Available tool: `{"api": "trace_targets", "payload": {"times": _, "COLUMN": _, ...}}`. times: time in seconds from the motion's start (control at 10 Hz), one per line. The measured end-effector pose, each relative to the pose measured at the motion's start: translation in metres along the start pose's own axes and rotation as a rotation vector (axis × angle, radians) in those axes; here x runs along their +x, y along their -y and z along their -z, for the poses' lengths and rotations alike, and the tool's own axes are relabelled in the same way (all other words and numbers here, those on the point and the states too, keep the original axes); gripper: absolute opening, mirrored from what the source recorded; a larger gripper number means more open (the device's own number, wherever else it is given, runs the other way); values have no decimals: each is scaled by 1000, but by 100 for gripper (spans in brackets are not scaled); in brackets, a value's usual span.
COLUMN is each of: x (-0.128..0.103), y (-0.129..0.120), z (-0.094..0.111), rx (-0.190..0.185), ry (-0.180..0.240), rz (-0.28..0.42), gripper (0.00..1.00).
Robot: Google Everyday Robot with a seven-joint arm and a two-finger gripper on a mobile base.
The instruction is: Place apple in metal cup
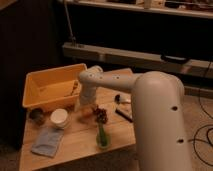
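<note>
The apple (89,113) shows only as a small orange patch on the wooden table (75,145), just right of the white cup (59,118). My gripper (86,106) hangs at the end of the white arm, directly over the apple and covering most of it. At the table's left edge, in front of the yellow bin's near corner, stands the short dark metal cup (36,115). It is a good way left of the gripper, with the white cup between them.
A yellow bin (47,87) holding a utensil fills the back left of the table. Dark red grapes (102,115) lie right beside the apple. A green cup (102,138) stands at the front, a blue cloth (47,141) front left, and dark utensils (123,114) to the right.
</note>
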Motion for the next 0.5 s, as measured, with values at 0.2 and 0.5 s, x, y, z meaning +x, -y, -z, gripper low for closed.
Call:
{"api": "trace_targets", "payload": {"times": 0.2, "x": 3, "y": 2, "z": 0, "rx": -4, "ry": 1, "rz": -4, "gripper": 33}}
{"api": "trace_targets", "payload": {"times": 0.5, "x": 3, "y": 5, "z": -1, "rx": -15, "ry": 20, "rz": -12, "gripper": 4}}
